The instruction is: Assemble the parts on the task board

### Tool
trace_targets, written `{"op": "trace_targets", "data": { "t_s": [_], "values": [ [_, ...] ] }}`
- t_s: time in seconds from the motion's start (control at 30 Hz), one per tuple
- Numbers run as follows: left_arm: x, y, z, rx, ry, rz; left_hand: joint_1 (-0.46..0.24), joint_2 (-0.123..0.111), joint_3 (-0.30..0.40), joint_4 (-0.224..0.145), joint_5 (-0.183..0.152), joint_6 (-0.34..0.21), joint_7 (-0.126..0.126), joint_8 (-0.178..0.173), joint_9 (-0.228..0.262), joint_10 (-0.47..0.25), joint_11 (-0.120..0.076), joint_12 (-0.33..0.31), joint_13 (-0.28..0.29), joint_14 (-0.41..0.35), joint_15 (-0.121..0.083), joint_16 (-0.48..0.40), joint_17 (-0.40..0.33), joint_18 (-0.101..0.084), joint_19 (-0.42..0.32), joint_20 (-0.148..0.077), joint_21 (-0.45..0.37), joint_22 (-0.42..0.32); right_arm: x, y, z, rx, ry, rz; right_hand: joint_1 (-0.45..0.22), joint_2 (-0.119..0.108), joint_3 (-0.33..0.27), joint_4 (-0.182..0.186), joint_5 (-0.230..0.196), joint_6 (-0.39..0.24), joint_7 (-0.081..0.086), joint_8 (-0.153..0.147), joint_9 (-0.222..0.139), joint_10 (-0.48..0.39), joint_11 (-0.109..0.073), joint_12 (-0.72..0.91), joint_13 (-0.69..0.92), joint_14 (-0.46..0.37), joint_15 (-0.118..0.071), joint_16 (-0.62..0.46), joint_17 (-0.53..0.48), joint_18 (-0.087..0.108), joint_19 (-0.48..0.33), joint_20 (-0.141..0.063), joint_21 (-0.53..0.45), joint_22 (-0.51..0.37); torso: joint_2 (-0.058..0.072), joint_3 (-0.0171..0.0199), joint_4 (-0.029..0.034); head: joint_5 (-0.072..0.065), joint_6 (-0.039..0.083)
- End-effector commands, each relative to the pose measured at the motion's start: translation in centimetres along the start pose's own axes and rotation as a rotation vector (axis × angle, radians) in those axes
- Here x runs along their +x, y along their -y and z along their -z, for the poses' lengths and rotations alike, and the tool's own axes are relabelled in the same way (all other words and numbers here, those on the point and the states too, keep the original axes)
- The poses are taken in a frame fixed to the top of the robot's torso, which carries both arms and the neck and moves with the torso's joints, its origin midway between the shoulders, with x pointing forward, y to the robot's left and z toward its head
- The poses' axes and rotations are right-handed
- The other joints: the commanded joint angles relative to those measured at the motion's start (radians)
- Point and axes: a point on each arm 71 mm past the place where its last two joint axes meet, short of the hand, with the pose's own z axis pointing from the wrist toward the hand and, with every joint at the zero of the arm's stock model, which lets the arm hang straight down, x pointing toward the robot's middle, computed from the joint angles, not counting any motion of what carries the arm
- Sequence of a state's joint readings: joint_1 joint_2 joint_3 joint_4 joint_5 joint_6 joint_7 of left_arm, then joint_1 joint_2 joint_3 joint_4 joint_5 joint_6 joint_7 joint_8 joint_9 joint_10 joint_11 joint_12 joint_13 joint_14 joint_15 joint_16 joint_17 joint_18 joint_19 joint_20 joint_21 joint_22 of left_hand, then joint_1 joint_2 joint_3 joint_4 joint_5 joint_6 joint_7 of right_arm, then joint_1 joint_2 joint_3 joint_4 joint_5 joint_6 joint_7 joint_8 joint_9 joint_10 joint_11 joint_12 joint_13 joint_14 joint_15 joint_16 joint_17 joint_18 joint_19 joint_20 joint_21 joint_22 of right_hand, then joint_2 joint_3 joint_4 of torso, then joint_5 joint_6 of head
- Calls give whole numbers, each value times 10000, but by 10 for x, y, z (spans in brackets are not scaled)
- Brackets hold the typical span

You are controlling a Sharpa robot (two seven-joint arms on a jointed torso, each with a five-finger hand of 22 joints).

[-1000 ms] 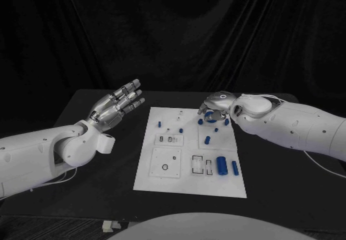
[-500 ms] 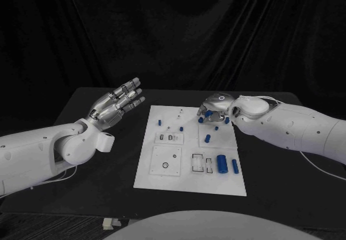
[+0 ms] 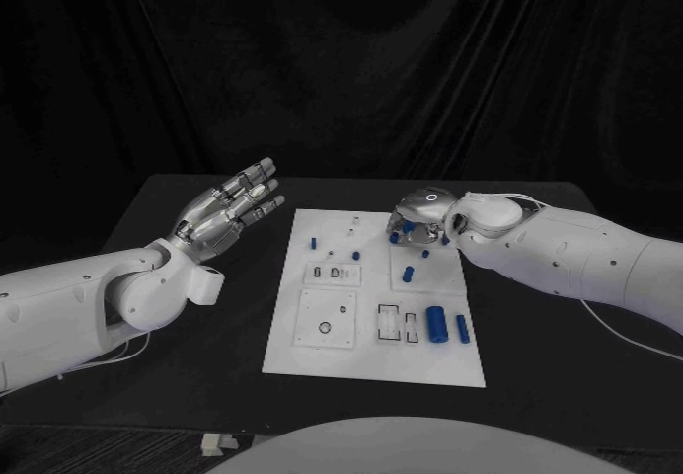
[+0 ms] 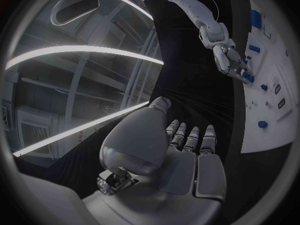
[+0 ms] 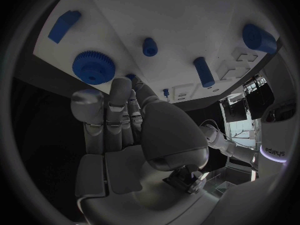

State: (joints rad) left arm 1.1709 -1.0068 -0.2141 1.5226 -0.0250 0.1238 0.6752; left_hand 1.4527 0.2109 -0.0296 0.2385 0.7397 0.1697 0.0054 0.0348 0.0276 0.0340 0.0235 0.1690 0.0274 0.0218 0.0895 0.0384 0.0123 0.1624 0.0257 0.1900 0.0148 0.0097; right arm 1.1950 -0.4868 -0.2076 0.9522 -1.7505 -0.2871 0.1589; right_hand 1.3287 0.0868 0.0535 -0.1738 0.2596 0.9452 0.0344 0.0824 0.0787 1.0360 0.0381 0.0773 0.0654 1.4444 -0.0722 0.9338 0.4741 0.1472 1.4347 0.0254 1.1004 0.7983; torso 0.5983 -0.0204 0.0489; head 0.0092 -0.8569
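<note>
The black table (image 3: pixel 171 326) carries the white task board (image 3: pixel 373 363) at its centre, with a black curtain (image 3: pixel 341 89) closing the space behind it. Blue parts lie on the board: a large cylinder (image 3: pixel 437 323) and a slimmer cylinder (image 3: pixel 463 329) sit side by side near the right edge of the near half, a short peg (image 3: pixel 408 276) lies further up, and small pegs are scattered toward the far end. In the right wrist view a blue gear (image 5: pixel 94 67) lies on the board just beyond the fingertips (image 5: pixel 119 87), with a rectangular block (image 5: pixel 64 25) beside it. The right hand (image 3: pixel 420 215) hovers over the far right corner of the board, fingers pointing down around the blue parts there; whether it grips any part cannot be determined. Compared with one second ago, the right hand has shifted slightly to the left and down toward the board, and the parts on the near half have not moved. The left hand (image 3: pixel 228 209) is raised above the table to the left of the board, fingers extended and spread, holding nothing, unchanged in position. Bare table surface borders the board on the left, right and near sides.
</note>
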Motion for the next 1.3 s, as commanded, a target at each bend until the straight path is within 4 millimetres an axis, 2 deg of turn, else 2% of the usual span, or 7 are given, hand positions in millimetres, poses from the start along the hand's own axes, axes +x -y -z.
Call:
{"op": "trace_targets", "data": {
  "t_s": [0.03, 0.3, 0.47, 0.8, 1.03, 1.3],
  "values": [
    [2, 0, 0, 151, -145, 122, 69, 12, 66, -2, 43, -38, -10, -38, -13, -17, 83, -34, 0, -9, -7, 15, 1, 138, -15, 71, -5, 10, 2, -1, -1, -74, -10, 88, 56, -3, 125, 10, 116, 135, 12, 71, 36, 86, 20, -69, -2, -60, -17, 64, 10, -135, -53, 4, 67, 38, -10, -3, -7, 11, -64],
    [2, -2, 0, 105, -185, 173, 71, 13, 79, -11, 45, -46, -12, -40, -14, -14, 92, -29, 1, -5, 0, 24, 4, 140, -12, 73, -3, 11, 5, -2, -3, -104, -98, 74, 14, -104, 455, 93, 153, 433, 124, 156, 129, 266, -12, -36, 7, -72, -29, 74, 2, -138, -92, 2, 116, 139, -8, 0, -3, -26, -76],
    [2, -3, 1, 79, -189, 192, 78, 19, 113, -36, 48, -43, -17, -40, -13, -8, 114, -15, 4, 2, 21, 35, 7, 142, -5, 83, 0, 13, 7, -3, -3, -197, -28, 76, 5, -159, 877, 209, 174, 874, 272, 320, 293, 560, -79, -1, 6, -85, -68, 78, -6, -145, -134, -23, 167, 255, 2, 0, 1, -12, -93],
    [1, -5, 1, -2, -206, 231, 95, 39, 182, -80, 60, -9, 12, -34, -7, 0, 135, 1, 6, 7, 47, 43, 9, 142, 4, 102, 5, 17, 7, -4, -3, -319, 127, 101, 87, -298, 1427, 318, 205, 1280, 306, 467, 514, 1078, -95, 44, 5, -103, -77, 63, -35, -152, -183, -36, 207, 369, -3, -3, -1, 21, -139],
    [0, -7, 2, -47, -185, 243, 124, 53, 290, -162, 67, 9, 63, -30, -3, 9, 161, 21, 9, 10, 50, 49, 10, 146, 16, 119, 11, 21, 6, -3, 0, -417, 371, 138, 153, -535, 1815, 410, 251, 1518, 366, 556, 715, 1447, -117, 26, 2, -107, -91, 72, -6, -167, -206, -47, 275, 527, -7, 1, -1, 68, -146],
    [-1, -6, 5, -51, -76, 185, 80, -14, 335, -205, 34, 66, 117, -16, 6, 16, 156, 34, 11, -1, 30, 36, 5, 151, 0, 113, 1, 13, -12, 0, 2, -517, 882, 305, 115, -678, 1956, 529, 259, 1655, 380, 614, 835, 1639, -113, 6, 0, -97, -90, 102, 43, -175, -205, -50, 312, 605, -8, -1, -5, 146, -157]
  ]
}}
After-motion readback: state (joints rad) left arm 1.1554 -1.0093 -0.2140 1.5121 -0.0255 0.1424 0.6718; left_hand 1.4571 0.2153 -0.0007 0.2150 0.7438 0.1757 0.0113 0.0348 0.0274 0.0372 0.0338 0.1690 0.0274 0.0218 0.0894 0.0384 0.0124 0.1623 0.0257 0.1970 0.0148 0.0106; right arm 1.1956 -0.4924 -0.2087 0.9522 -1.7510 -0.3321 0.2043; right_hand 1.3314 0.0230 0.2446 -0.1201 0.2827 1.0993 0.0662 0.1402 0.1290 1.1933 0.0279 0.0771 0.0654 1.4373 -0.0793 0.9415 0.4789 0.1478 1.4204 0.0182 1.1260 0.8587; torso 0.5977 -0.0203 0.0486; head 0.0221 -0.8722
